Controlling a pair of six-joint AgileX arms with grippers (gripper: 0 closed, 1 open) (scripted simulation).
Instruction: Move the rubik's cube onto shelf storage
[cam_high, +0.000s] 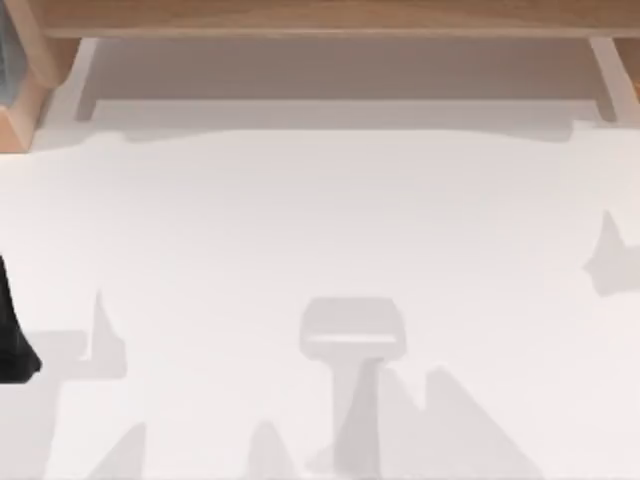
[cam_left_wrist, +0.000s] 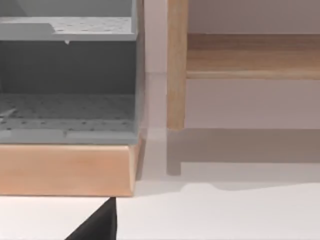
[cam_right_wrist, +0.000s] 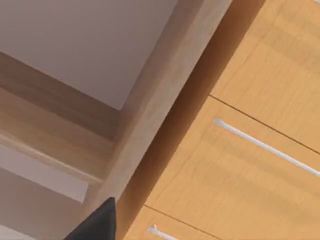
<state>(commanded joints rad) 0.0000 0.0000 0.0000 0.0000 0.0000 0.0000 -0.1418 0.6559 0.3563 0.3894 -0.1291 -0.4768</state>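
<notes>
The shelf storage (cam_high: 330, 18) runs along the far edge of the white bench (cam_high: 330, 220) in the top view, a wide light-brown board whose long axis goes from the bench's left to its right, carried on wooden side supports (cam_high: 608, 75) that lift it and leave an open gap beneath. That raised, level board is presumably the target because it offers a broad flat landing spot. I cannot find the rubik's cube in any of these views, so I cannot say where it lies or which way its faces point; as a cube it has no long axis anyway. A dark part of the left arm (cam_high: 15, 335) sits at the bench's left edge in the top view, low and away from the shelf. A dark tip of the left hand (cam_left_wrist: 100, 222) looks toward a grey perforated rack on a wooden base (cam_left_wrist: 67, 167) beside the shelf's upright. A dark tip of the right hand (cam_right_wrist: 97, 222) faces the shelf's support and a wooden drawer cabinet with pale handles (cam_right_wrist: 260, 142). I cannot tell whether either hand's fingers are apart or together.
</notes>
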